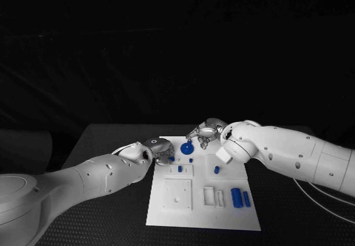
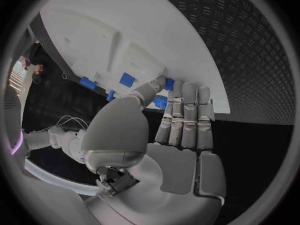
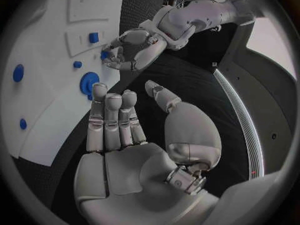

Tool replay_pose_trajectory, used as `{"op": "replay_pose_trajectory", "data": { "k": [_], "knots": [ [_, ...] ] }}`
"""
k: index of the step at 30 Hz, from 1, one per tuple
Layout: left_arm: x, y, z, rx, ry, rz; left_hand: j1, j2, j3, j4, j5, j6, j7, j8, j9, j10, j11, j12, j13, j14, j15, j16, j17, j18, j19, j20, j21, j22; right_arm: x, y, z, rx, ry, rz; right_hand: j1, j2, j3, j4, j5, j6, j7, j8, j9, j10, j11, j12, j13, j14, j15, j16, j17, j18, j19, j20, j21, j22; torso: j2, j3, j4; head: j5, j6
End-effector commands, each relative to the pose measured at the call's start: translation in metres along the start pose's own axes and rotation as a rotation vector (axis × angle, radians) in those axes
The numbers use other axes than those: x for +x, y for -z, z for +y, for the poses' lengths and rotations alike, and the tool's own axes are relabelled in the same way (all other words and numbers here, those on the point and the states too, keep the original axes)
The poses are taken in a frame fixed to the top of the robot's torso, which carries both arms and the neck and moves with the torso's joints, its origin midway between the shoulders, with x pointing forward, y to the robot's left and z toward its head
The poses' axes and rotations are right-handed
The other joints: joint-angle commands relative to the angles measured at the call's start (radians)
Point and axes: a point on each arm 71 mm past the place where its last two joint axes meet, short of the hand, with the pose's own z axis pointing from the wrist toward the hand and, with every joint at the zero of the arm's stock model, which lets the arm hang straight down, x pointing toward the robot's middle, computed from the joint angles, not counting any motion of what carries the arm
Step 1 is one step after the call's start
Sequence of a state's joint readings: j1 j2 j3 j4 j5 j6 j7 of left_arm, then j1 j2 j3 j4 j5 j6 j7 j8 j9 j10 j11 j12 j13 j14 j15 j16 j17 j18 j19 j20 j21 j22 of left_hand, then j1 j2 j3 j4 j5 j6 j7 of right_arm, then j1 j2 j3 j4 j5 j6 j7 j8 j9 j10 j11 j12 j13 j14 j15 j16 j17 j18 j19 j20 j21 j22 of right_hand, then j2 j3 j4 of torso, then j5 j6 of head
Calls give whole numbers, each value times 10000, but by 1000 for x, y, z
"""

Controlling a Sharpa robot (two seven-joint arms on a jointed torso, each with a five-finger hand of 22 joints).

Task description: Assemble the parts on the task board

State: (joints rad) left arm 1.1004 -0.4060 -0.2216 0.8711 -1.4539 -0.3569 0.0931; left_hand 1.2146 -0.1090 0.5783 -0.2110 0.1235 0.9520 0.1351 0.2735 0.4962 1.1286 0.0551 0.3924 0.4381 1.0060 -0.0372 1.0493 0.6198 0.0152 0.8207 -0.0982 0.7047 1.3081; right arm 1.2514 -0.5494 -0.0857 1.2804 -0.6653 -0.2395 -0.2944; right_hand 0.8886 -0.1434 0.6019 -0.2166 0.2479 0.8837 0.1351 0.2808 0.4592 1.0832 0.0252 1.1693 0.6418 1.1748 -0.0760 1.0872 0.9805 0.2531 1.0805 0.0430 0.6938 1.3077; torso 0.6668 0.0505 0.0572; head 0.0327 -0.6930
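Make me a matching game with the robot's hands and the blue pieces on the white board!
Things:
1. silver left hand
2. silver right hand
3. big round blue disc part
4. pair of long blue cylinder parts

Places:
A. lying near the board's right edge, close to the robot
B. fingers at a small blue part on the white task board left edge
C. over the board's far end, holding nothing
D. just below the right hand's fingers

Pairs: 1-B, 2-C, 3-D, 4-A
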Motion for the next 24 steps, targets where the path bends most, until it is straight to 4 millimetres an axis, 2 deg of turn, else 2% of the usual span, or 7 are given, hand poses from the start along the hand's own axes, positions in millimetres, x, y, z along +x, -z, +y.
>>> {"op": "replay_pose_trajectory", "data": {
  "k": [1, 9, 16, 19, 24],
  "knots": [
    [22, 7, 4, -121, -214, 865, 0, 220, 87, -63, 152, 80, -9, 39, 6, 117, 2, -176, -108, 33, -53, 50, -22, -16, 102, -395, 32, 199, 0, 0, 1, -107, 75, 98, -96, -30, 38, -8, 46, 2, 43, -40, -15, -60, 4, 23, 19, 1, -51, 41, 14, 87, -83, 6, 63, 218, 4, 3, 2, -16, 9],
    [20, 10, 6, -58, -91, 565, -127, 257, 252, -195, 280, 54, 6, 22, -37, 356, 43, -694, -379, 137, -49, -19, -77, -7, 193, -414, 18, 190, 0, 0, 0, -96, 72, 95, -101, -37, 36, -7, 46, 3, 43, -40, -16, -60, 3, 21, 27, 0, -51, 42, 16, 87, -87, 7, 69, 217, 3, 0, 3, -6, 22],
    [16, 16, 12, -79, -16, 236, -126, 236, 303, -221, 331, 46, 11, 18, -49, 429, 48, -809, -428, 176, -51, -28, -85, 3, 231, -417, 20, 191, -3, 0, -2, -48, 65, 50, -103, -38, 36, -5, 47, 4, 43, -40, -15, -60, 3, 18, 34, -1, -51, 43, 17, 87, -90, 7, 74, 216, -8, -3, 14, -1, 41],
    [10, 17, 14, -67, 77, 12, -132, 227, 312, -221, 333, 48, 12, 20, -50, 451, 49, -834, -438, 189, -52, -30, -87, 5, 245, -418, 22, 191, -4, 0, -3, -23, 61, 21, -101, -39, 37, -7, 47, 4, 42, -40, -16, -60, 3, 17, 37, -1, -51, 43, 18, 87, -92, 6, 76, 216, -12, -14, 24, -5, 58],
    [-1, 16, 14, -40, 205, -237, -134, 212, 331, -221, 333, 57, 9, 25, -53, 491, 48, -877, -455, 213, -56, -35, -92, 12, 271, -421, 25, 190, -5, 0, -4, 1, 58, -12, -98, -42, 39, -10, 45, 5, 42, -40, -16, -60, 2, 15, 44, -2, -51, 44, 20, 87, -95, 6, 81, 216, -6, -12, 11, 23, 98]
  ]
}}
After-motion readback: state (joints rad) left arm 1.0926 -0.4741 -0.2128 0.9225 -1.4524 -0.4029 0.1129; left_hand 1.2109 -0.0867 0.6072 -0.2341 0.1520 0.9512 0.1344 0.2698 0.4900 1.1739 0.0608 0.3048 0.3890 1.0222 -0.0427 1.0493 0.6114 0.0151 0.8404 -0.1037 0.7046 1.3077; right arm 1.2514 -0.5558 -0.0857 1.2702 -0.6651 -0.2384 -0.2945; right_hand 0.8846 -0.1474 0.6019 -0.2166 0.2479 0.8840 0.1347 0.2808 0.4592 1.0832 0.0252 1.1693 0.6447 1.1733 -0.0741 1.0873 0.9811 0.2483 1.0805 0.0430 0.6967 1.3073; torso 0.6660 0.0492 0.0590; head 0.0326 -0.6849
